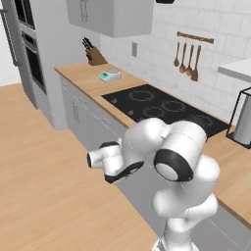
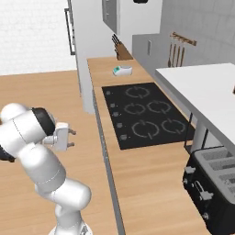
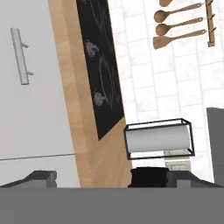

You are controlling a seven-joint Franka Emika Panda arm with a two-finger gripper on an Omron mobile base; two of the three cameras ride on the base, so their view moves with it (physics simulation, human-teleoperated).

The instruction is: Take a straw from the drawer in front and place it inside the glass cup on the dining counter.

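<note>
Your wood worktop (image 1: 98, 86) runs from upper left to lower right of the left base view, black hob (image 1: 162, 108) set into its middle. In the hand view the drawer (image 3: 30, 87) fills the left side, shut, its bar handle (image 3: 19, 54) upper left. A paper towel holder (image 3: 159, 139) sits right of centre there, wooden utensils (image 3: 179, 24) hang upper right. A toaster (image 2: 215, 183) is lower right in the right base view. The gripper (image 2: 71, 138) sits left of centre, jaws spread wide, nothing between them.
</note>
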